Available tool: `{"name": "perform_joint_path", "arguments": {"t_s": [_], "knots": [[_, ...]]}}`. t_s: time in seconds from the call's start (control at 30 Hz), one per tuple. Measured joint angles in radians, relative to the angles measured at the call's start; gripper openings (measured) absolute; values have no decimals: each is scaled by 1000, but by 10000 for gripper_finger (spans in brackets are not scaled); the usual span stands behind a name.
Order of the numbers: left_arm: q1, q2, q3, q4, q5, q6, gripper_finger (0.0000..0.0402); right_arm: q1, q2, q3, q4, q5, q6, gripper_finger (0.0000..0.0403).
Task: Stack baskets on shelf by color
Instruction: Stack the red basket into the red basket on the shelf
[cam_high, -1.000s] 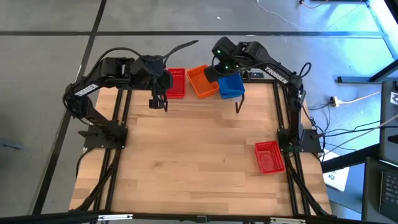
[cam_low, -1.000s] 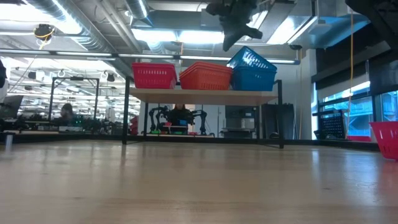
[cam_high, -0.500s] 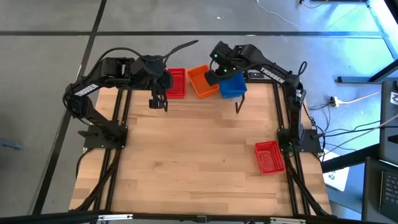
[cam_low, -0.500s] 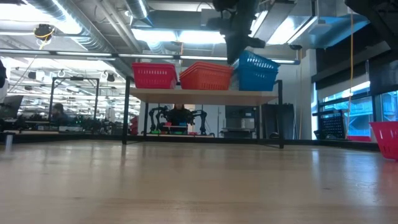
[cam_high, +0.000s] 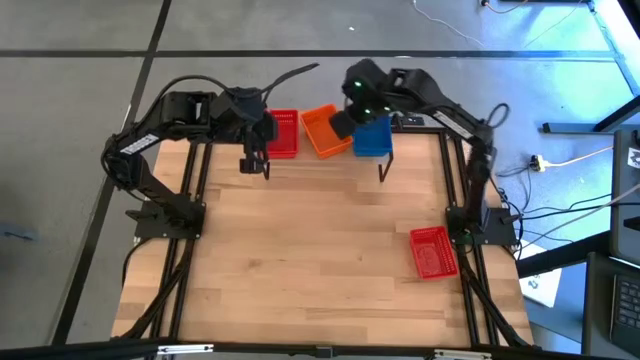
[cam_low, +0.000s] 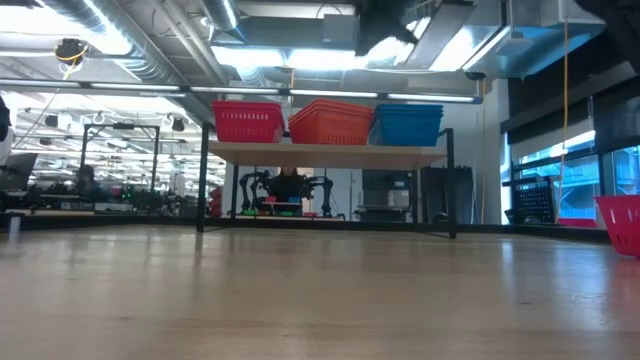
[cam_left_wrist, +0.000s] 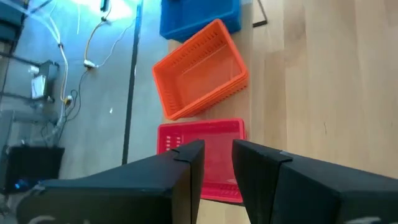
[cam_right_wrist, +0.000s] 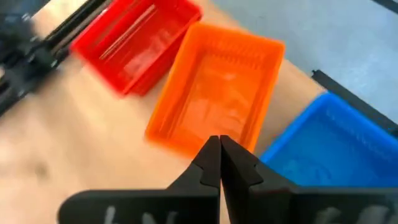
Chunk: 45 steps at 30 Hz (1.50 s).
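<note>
On the shelf (cam_low: 330, 153) at the table's far edge stand three stacks of baskets: red (cam_low: 246, 121), orange (cam_low: 331, 121) and blue (cam_low: 408, 124), each resting on its bottom on the plank. From above they show as red (cam_high: 283, 133), orange (cam_high: 320, 132) and blue (cam_high: 372, 138). One more red basket (cam_high: 433, 251) lies on the table near its right edge. My right gripper (cam_right_wrist: 219, 155) is shut and hangs above the orange and blue stacks, touching nothing. My left gripper (cam_left_wrist: 217, 163) is open and hovers over the near end of the red stack (cam_left_wrist: 205, 155).
The shelf's thin black legs (cam_high: 383, 170) stand on the table's far part. The wide wooden tabletop (cam_high: 310, 260) in front of the shelf is bare apart from the loose red basket at the right. The low view shows that basket at the picture's right edge (cam_low: 620, 222).
The top blue basket, tilted and skewed a second ago, has dropped level and square onto the blue stack. My right gripper came down beside it, then rose above the shelf. My left arm has kept still.
</note>
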Motion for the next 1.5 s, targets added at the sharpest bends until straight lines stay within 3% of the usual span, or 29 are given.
{"name": "perform_joint_path", "arguments": {"t_s": [0.3, 0.47, 0.57, 0.67, 0.87, 1.07, 1.3, 1.5], "knots": [[52, 0, 0, -123, 60, -154, 75, 162, -146, -4, -244, 35, -129, 0], [59, 0, 0, -129, 151, -219, 75, 279, -236, -75, -231, -121, -291, 0], [59, 0, 0, -129, 164, -263, 75, 348, -313, -181, -234, -239, -329, 0], [59, 0, 0, -129, 165, -310, 75, 414, -420, -323, -235, -291, -304, 0], [58, 0, 0, -126, 165, -368, 75, 513, -640, -638, -238, -288, -18, 0], [36, 0, 0, -126, 166, -363, 75, 547, -757, -882, -187, -287, 224, 8], [12, 0, 0, -126, 165, -361, 75, 547, -775, -1128, -177, -287, 171, 56], [-6, 0, 0, -126, 165, -362, 75, 547, -774, -1336, -26, -295, 22, 110]]}}
